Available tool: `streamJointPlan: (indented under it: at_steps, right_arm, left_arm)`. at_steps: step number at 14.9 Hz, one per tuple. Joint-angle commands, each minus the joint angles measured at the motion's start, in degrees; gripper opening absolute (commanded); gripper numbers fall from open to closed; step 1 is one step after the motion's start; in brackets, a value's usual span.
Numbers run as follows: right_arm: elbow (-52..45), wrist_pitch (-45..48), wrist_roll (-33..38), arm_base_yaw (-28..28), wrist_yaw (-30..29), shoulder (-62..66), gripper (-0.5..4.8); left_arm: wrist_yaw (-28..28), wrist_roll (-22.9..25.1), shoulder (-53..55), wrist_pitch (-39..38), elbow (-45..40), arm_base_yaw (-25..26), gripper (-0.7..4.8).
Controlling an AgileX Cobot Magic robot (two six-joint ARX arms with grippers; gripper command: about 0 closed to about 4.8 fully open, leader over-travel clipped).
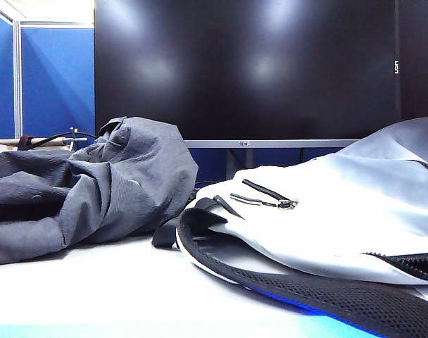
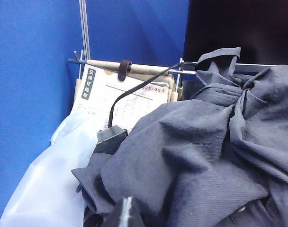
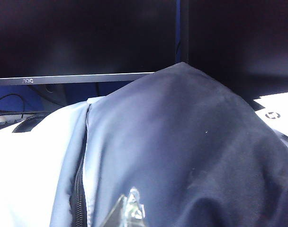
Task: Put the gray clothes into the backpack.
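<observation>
1. Since neither arm shows in the exterior view, both claws can only be read at the near edge of their own wrist views: the left claw (image 2: pixel 127 213) shows a pale tip with its jaws closed together and nothing between them, poised just before the gray clothes (image 2: pixel 196 156); the right claw (image 3: pixel 127 210) likewise shows a clear tip, closed and empty, just before the backpack (image 3: pixel 172 142).

2. Nearest on the desk (image 1: pixel 94 289), the backpack's black mesh strap (image 1: pixel 326 296) loops out across the front. A claw reaching low could snag that strap and drag the whole bag instead of opening it.

3. Just behind, the backpack (image 1: pixel 341 211) lies on its side on the right with its zipper pulls (image 1: pixel 288 205) on the upper face. Whether the main compartment is open I cannot tell; if it is shut or collapsed flat, the garment would be pushed against fabric and slide off.

4. The gray clothes (image 1: pixel 94 190) sit heaped on the left, touching the bag's strap end. The bundle looks about as big as the bag, so a single pinch probably lifts only one fold, and the rest would trail or spill over the desk edge.

5. Further back, a black cable (image 2: pixel 134 87) runs into the pile beside a calendar (image 2: pixel 130 94); lifting the cloth could pull these along.

6. Farthest, the monitor (image 1: pixel 246 67) stands close behind, risking a knock on a high swing.
</observation>
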Motion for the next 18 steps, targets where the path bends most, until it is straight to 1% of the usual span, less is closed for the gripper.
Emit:
streamJointPlan:
  at_steps: [1, 2, 3, 4, 5, 6, 7, 8, 9, 10, 11, 12, 13, 14, 15, 16, 17, 18]
  right_arm:
    - [-0.44, 0.90, 0.07, 0.04, -0.13, -0.09, -0.06]
    - [-0.44, 1.01, 0.07, 0.04, -0.13, -0.09, -0.06]
    - [-0.44, 1.03, 0.13, 0.04, -0.15, -0.09, -0.06]
    - [-0.44, 1.62, 4.81, 0.07, -1.25, -0.09, -0.06]
    - [-0.44, 5.25, 13.92, 0.07, -5.66, -0.09, -0.06]
    - [-0.42, 12.41, 17.64, 0.07, -13.03, -0.09, -0.06]
    - [-0.07, 21.99, 18.27, 0.15, -19.58, -0.09, -0.06]
    - [1.84, 25.38, 21.79, 0.74, -19.15, -0.09, -0.05]
    - [5.01, 25.20, 22.67, 1.49, -19.23, 0.31, -0.04]
    - [8.46, 25.24, 22.69, 2.62, -19.65, 1.36, -0.04]
    - [12.46, 25.27, 22.62, 4.52, -19.63, 3.54, -0.04]
    - [16.20, 25.24, 22.38, 6.69, -19.67, 7.02, -0.04]
    - [19.67, 25.27, 19.98, 9.27, -19.63, 12.00, -0.04]
    - [23.37, 25.29, 16.13, 12.59, -19.41, 20.06, -0.05]
    - [26.73, 25.27, 13.49, 15.80, -19.45, 28.46, -0.04]
    - [31.67, 23.58, 7.17, 20.26, -19.58, 39.82, 0.21]
    - [36.54, 20.81, 0.48, 24.13, -18.36, 50.38, 0.90]
    - [40.96, 18.47, -3.19, 26.47, -14.27, 60.04, 1.71]
  left_arm:
    - [0.22, -0.22, -0.13, 1.18, 0.02, -0.07, -0.05]
    - [0.22, -0.37, -0.13, 1.16, 0.02, -0.07, -0.05]
    - [3.43, -0.52, -0.13, 1.31, 0.02, -0.07, -0.05]
    - [8.39, -2.23, -0.13, 1.79, 0.02, -0.07, -0.05]
    - [15.50, -6.84, -0.13, 4.76, 0.02, -0.07, -0.05]
    - [21.64, -15.12, -0.13, 11.65, 0.04, -0.09, -0.06]
    - [23.69, -24.74, -0.13, 20.98, 0.04, -0.09, -0.06]
    - [24.59, -32.68, -0.11, 30.51, 0.13, -0.09, -0.06]
    - [25.24, -38.97, -0.11, 38.69, 0.83, -0.13, -0.06]
    - [26.82, -42.80, 0.07, 42.07, 2.97, -0.13, -0.06]
    - [28.37, -44.28, 0.15, 42.21, 6.27, -0.13, -0.06]
    - [28.33, -43.17, 0.61, 40.46, 10.03, -0.11, -0.06]
    - [28.09, -38.58, 2.25, 36.79, 14.40, -0.11, -0.06]
    - [27.82, -30.25, 5.73, 30.75, 18.43, -0.11, -0.06]
    - [26.32, -24.30, 10.58, 25.07, 21.40, -0.11, -0.06]
    - [25.64, -21.99, 16.20, 20.57, 23.78, -0.11, -0.06]
    - [25.62, -20.39, 21.64, 17.18, 25.42, -0.07, -0.06]
    - [25.83, -18.71, 27.12, 16.11, 25.99, -0.13, -0.06]
